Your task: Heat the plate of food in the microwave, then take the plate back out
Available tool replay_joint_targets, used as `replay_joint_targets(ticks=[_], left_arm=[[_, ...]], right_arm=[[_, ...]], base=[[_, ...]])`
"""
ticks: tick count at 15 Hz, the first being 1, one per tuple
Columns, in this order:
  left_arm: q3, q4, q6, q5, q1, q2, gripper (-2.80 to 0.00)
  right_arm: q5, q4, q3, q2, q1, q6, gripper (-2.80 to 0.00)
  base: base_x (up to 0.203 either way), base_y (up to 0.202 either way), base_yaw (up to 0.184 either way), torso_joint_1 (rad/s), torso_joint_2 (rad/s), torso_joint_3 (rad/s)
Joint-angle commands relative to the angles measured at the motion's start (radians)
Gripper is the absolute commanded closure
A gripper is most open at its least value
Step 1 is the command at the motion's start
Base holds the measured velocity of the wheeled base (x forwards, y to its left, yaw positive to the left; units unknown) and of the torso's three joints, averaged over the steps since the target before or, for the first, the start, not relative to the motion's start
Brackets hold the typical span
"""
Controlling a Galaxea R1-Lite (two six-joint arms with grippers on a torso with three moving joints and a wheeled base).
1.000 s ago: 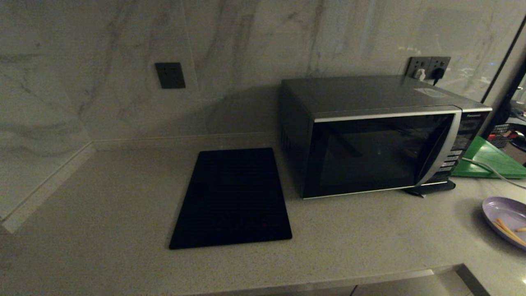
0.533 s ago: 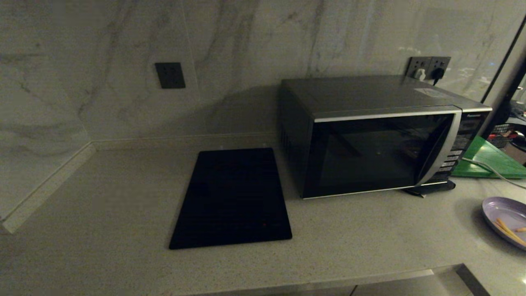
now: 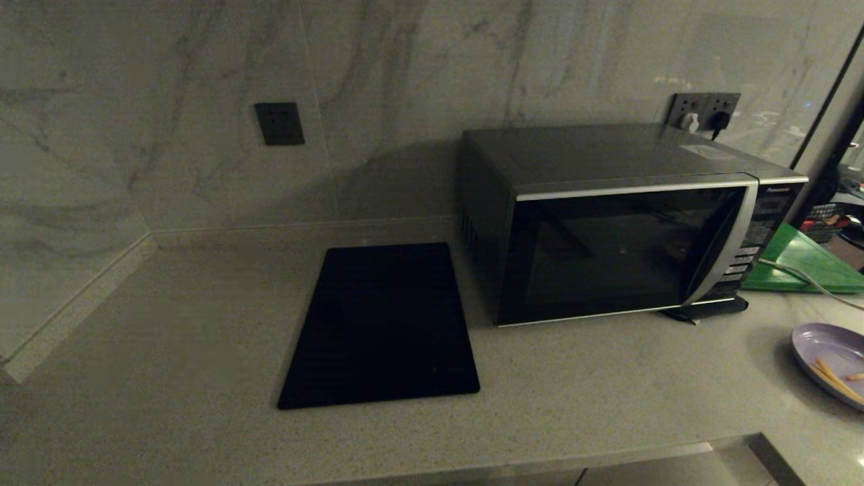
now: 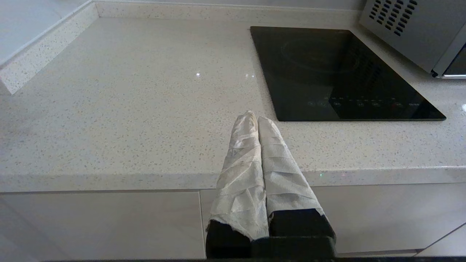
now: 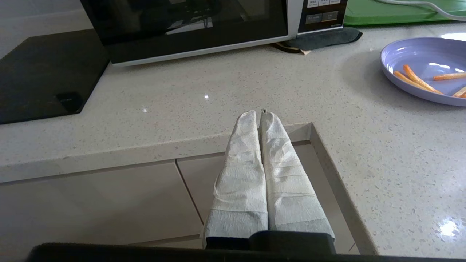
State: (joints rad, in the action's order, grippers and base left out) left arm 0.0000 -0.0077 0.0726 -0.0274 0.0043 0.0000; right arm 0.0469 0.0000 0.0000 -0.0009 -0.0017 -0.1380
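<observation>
The silver-grey microwave point(image 3: 621, 223) stands at the back right of the counter with its dark glass door closed; its lower front point(image 5: 189, 32) also shows in the right wrist view. The lavender plate of food point(image 3: 833, 361) rests on the counter at the far right, holding a few orange sticks point(image 5: 415, 76). My right gripper point(image 5: 259, 113) hangs shut and empty at the counter's front edge, well short of the plate. Over the front edge farther left, my left gripper point(image 4: 254, 117) is shut on nothing, near the black cooktop. Neither arm shows in the head view.
A flat black cooktop panel point(image 3: 381, 324) lies left of the microwave. A green board point(image 3: 803, 263) with a grey cable across it sits behind the plate. A dark pad point(image 5: 320, 38) lies under the microwave's front corner. Marble walls close off the back and left.
</observation>
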Motion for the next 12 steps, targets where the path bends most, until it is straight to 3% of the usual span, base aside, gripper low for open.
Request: replay_joint_targets(ticks=[1, 12], left_arm=[[0.0, 0.0, 0.001, -0.002, 0.0, 0.002, 0.0], [0.0, 0.0, 0.001, -0.002, 0.0, 0.002, 0.0]], right_arm=[[0.001, 0.0, 0.002, 0.001, 0.0, -0.003, 0.0], [0.002, -0.003, 0.003, 0.001, 0.0, -0.012, 0.0]], base=[[0.0, 0.0, 0.0, 0.0, 0.0, 0.0], [0.0, 0.0, 0.0, 0.0, 0.0, 0.0]])
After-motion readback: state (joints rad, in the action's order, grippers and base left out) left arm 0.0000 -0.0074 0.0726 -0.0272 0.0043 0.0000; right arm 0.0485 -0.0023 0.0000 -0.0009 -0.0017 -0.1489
